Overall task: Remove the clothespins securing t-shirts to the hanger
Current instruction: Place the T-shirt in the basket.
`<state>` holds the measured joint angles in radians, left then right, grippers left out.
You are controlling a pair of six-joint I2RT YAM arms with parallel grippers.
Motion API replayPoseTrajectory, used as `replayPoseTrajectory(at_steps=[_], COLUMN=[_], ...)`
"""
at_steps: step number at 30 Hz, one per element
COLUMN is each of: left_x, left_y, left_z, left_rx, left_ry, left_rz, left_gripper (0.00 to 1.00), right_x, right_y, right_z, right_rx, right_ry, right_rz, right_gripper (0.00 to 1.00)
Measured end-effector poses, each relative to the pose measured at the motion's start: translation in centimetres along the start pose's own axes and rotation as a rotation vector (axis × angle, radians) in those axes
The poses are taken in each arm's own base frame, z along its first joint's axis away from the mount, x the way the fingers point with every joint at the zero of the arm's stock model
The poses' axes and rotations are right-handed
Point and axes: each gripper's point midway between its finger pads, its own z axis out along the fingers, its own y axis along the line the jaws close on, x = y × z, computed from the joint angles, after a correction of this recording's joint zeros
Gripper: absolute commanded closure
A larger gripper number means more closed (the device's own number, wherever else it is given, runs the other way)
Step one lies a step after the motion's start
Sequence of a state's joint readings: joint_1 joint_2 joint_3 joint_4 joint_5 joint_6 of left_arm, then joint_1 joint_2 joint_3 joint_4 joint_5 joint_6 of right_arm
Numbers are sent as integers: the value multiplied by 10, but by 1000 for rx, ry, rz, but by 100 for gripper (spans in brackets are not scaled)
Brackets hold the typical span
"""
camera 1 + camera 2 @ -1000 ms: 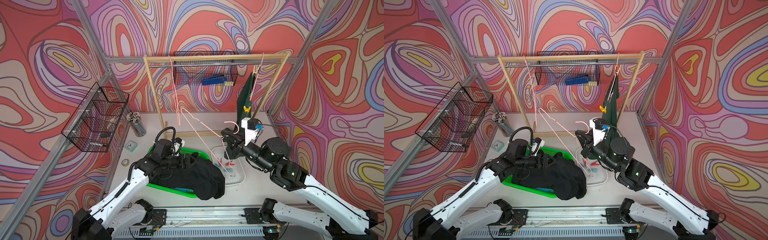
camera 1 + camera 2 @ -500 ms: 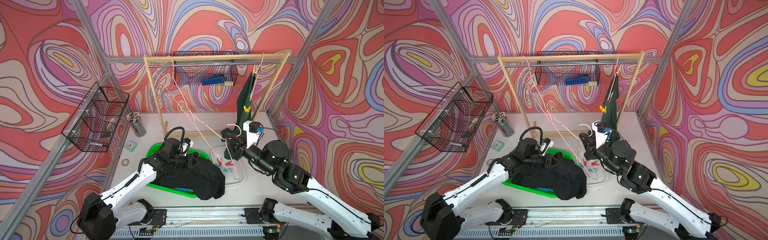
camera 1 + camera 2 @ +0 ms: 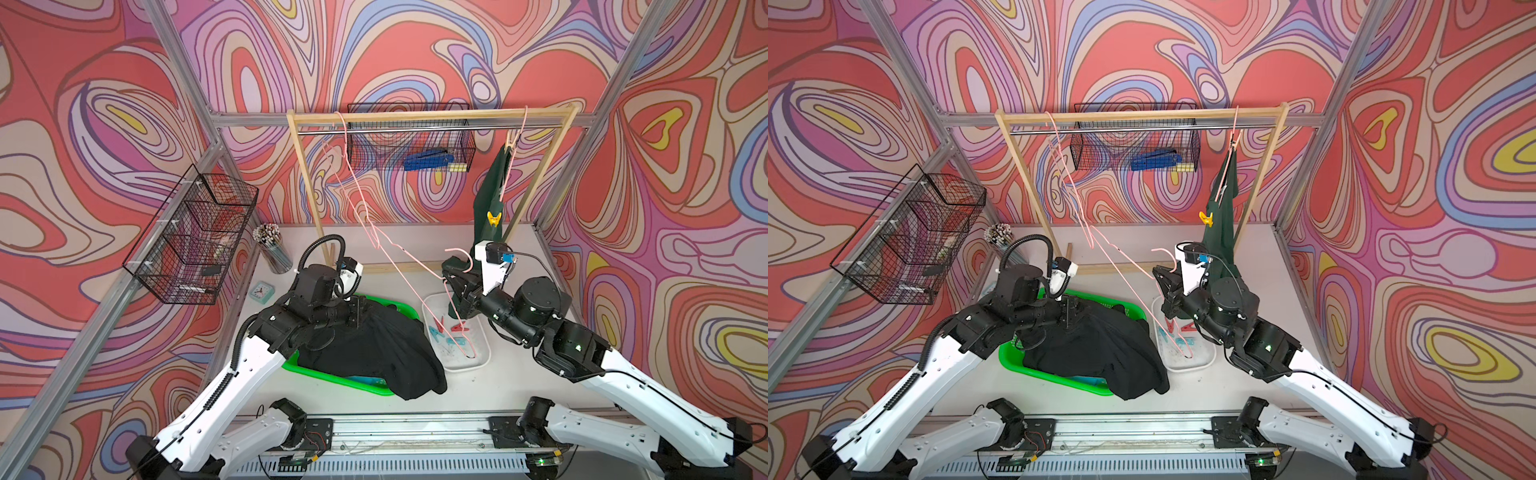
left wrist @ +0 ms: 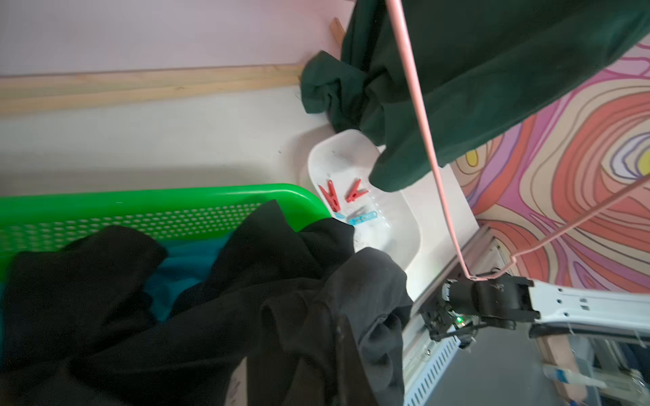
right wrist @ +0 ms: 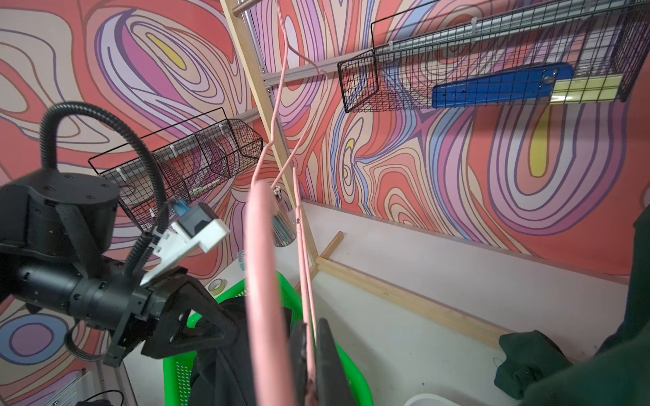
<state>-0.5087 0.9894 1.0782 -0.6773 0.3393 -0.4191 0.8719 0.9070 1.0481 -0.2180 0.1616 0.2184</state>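
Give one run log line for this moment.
left gripper: shut on black t-shirt; right gripper: shut on pink hanger; yellow clothespin: on green t-shirt

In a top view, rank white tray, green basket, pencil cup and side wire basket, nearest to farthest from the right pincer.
1. White tray, close by the right pincer.
2. Green basket, left of the tray.
3. Pencil cup, back left corner.
4. Side wire basket, on the left wall.

Three t-shirts (image 3: 374,345), two red clothespins (image 4: 330,197), one yellow clothespin (image 3: 493,218), three pink hangers (image 5: 260,246), two wire baskets (image 3: 195,241)
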Motion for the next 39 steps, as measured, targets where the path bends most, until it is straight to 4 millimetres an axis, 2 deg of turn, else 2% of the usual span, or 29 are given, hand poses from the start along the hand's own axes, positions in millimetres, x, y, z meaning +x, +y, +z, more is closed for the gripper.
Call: replayPoseTrajectory(at_steps=[5, 12, 21, 25, 26, 28, 31, 35, 39], left_x=[3, 10, 35, 44, 46, 48, 52, 55, 54], left_y=[35, 65, 115, 129, 131, 135, 142, 149, 149], left_z=[-17, -35, -27, -25, -24, -20, -10, 1, 4], left_rx=[-133, -240, -374, -415, -421, -427, -434, -436, -432], left_ry=[-2, -2, 70, 90, 97, 111, 144, 183, 189], left_rz=[-22, -75, -192, -216, -221, -228, -234, -245, -253], left_gripper=[100, 100, 100, 100, 96, 73, 59, 28, 10], right_x=[8, 9, 22, 30, 31, 30, 29, 35, 42], right_y=[-2, -4, -4, -5, -5, -5, -3, 1, 2], right_z=[7, 18, 39, 44, 44, 46, 47, 52, 58], right_rx=[14, 41, 61, 68, 69, 68, 61, 42, 37], right_ry=[25, 54, 117, 144, 148, 147, 147, 167, 190], right_rz=[1, 2, -1, -1, -1, 2, 4, 8, 7], right_gripper=[100, 100, 100, 100, 100, 100, 100, 100, 100])
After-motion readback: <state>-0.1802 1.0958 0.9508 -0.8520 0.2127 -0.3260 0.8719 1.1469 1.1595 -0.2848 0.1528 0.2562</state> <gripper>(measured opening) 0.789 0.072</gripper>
